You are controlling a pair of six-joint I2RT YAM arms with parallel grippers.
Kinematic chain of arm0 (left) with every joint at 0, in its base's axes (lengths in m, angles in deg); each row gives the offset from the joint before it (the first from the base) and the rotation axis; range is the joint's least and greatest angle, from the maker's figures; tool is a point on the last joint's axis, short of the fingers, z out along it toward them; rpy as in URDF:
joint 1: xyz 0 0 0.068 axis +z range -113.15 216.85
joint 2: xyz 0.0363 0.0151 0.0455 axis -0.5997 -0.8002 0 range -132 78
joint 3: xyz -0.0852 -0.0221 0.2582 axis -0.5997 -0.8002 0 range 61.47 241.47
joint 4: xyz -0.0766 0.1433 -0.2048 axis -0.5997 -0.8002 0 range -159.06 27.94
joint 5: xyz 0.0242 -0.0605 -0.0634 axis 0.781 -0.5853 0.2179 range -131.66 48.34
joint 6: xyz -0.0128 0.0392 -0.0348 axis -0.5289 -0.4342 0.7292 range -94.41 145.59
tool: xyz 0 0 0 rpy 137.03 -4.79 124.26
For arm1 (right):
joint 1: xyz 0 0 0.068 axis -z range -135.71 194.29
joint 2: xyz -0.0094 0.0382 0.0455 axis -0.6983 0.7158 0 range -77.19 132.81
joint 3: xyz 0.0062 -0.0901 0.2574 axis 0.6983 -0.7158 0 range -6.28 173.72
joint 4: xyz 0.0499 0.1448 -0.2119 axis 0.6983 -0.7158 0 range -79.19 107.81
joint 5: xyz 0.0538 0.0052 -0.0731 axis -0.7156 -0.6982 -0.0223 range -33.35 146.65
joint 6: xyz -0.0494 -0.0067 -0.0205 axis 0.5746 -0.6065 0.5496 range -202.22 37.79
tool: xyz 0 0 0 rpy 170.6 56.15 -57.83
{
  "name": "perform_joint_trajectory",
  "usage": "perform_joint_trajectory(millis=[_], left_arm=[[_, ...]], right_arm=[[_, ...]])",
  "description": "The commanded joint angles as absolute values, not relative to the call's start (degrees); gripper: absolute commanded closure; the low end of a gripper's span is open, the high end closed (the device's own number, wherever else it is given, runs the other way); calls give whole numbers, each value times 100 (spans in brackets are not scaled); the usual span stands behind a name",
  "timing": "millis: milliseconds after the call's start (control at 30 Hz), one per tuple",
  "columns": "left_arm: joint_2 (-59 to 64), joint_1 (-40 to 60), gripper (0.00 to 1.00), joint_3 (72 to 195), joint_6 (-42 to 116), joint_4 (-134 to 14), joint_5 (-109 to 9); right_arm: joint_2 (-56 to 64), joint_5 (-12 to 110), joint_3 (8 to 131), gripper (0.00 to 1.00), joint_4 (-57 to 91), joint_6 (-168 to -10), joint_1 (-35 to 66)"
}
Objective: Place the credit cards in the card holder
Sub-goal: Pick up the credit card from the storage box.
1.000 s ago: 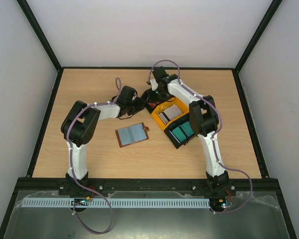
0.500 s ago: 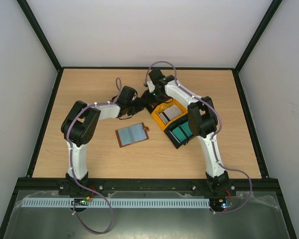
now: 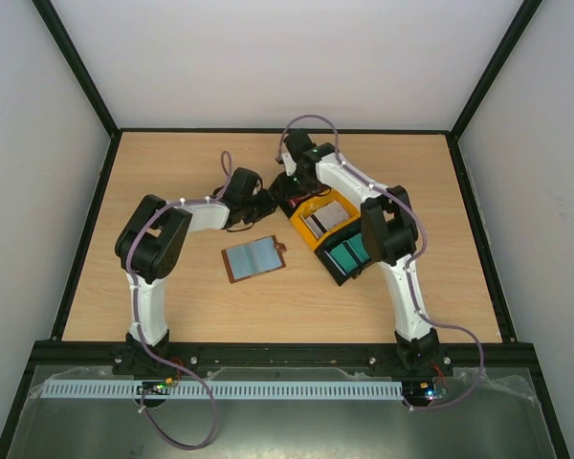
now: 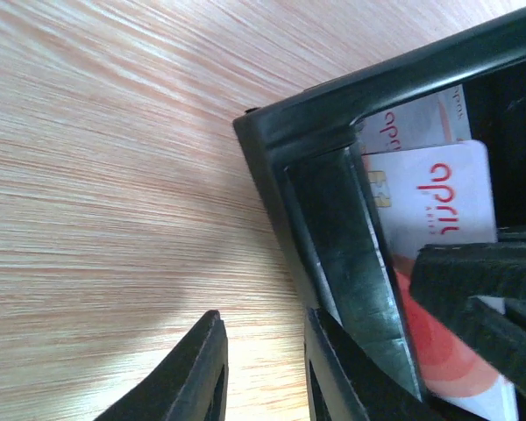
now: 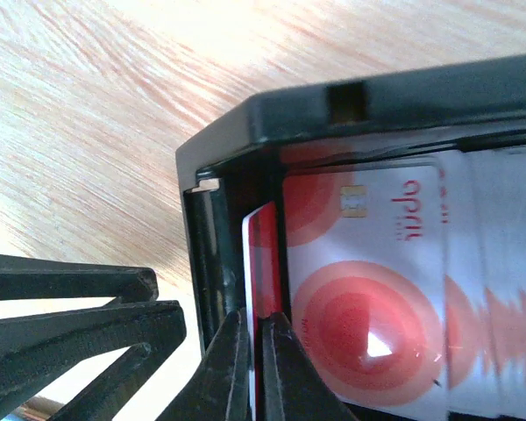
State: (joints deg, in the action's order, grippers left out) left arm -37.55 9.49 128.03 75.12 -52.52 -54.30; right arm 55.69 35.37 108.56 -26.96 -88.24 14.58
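Note:
The brown card holder (image 3: 253,258) lies open on the table, left of the bin tray (image 3: 315,240). The tray holds white/grey cards (image 3: 326,217), teal cards (image 3: 350,252) and red-and-white cards (image 5: 377,289). My right gripper (image 5: 256,368) reaches into the red-card compartment and is shut on one red-and-white card (image 5: 263,254), which stands on edge against the tray wall. It shows in the top view (image 3: 289,185). My left gripper (image 4: 263,368) is open and empty just outside the tray's black wall (image 4: 333,228). It also shows in the top view (image 3: 265,203).
The tray's black corner (image 5: 272,114) stands between the two grippers. The left fingers (image 5: 79,324) sit close to the right gripper, just outside the tray. Bare wooden table (image 3: 172,172) lies to the left and behind.
My right wrist has shifted a little left over the tray's far end. The left gripper has edged slightly toward the tray. The card holder has not moved.

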Motion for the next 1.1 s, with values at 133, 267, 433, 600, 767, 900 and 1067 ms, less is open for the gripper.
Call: perform_joint_trajectory(millis=[133, 267, 433, 600, 767, 900, 1067], left_arm=[[-3274, 925, 69, 12589, 7586, -4897, -5370], [-3043, 925, 64, 12433, 7628, -4709, -5370], [-2697, 934, 44, 12348, 7621, -4526, -5555], [-2211, 1048, 29, 12403, 7257, -4443, -6378], [-1613, 1136, 22, 12243, 7312, -4347, -7065], [-1107, 1145, 21, 11893, 7732, -3914, -7431], [-764, 1137, 23, 11771, 8030, -3821, -7659]], right_arm=[[4854, 4150, 10844, 98, -2706, -9035, 1493], [4523, 4140, 10606, 98, -2378, -9189, 1536], [4011, 3610, 10232, 98, -1899, -9517, 1744], [2928, 2554, 9240, 98, -1157, -10211, 1915], [1990, 1796, 8141, 98, -102, -10917, 1924], [1440, 1145, 7416, 98, 751, -11642, 1927], [1025, 436, 6626, 98, 1989, -12628, 1927]])
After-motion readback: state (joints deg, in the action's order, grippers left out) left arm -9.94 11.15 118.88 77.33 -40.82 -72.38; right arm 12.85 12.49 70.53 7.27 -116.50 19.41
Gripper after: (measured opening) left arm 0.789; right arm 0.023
